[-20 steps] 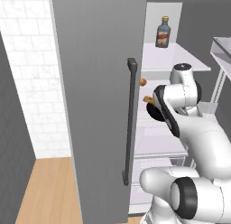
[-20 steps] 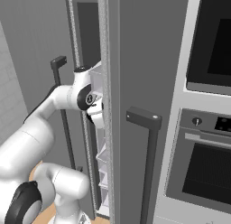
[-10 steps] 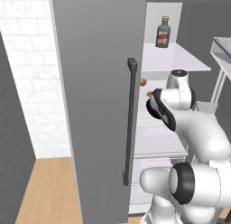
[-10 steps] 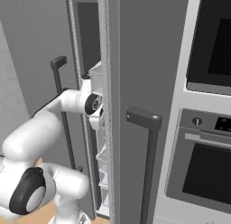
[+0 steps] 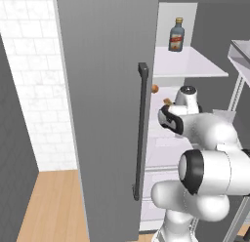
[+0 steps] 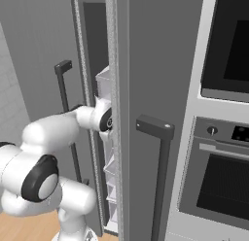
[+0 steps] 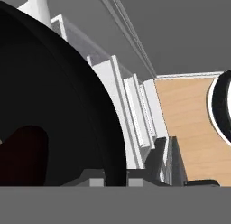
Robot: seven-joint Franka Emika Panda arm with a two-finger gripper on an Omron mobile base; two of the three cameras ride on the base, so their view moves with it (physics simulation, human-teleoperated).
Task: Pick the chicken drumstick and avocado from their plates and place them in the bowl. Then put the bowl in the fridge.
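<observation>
The tall grey fridge point(image 5: 107, 114) stands open, with its long dark bar handle point(image 5: 140, 133) on the door. My gripper point(image 5: 169, 114) reaches in among the white shelves and is shut on the rim of the black bowl point(image 5: 166, 121). In the hand view the bowl point(image 7: 54, 110) takes up the left half, and my gripper point(image 7: 115, 180) pinches its rim. A golden-brown bit of the chicken drumstick point(image 5: 166, 100) peeks over the bowl. A dark reddish lump point(image 7: 22, 155) lies inside the bowl; I cannot tell which food it is. The avocado and the plates are out of view.
A blue-grey bottle point(image 5: 177, 35) stands on the upper white shelf point(image 5: 190, 65). A small orange thing point(image 5: 155, 88) sits at the shelf edge by the door. White door bins point(image 7: 135, 110) run beside the bowl. A black oven point(image 6: 223, 138) is right of the fridge. Wooden floor point(image 5: 53, 202) lies below.
The arm has stretched further into the fridge, and the elbow has risen higher. The bowl has moved a little deeper between the shelves, still in the gripper.
</observation>
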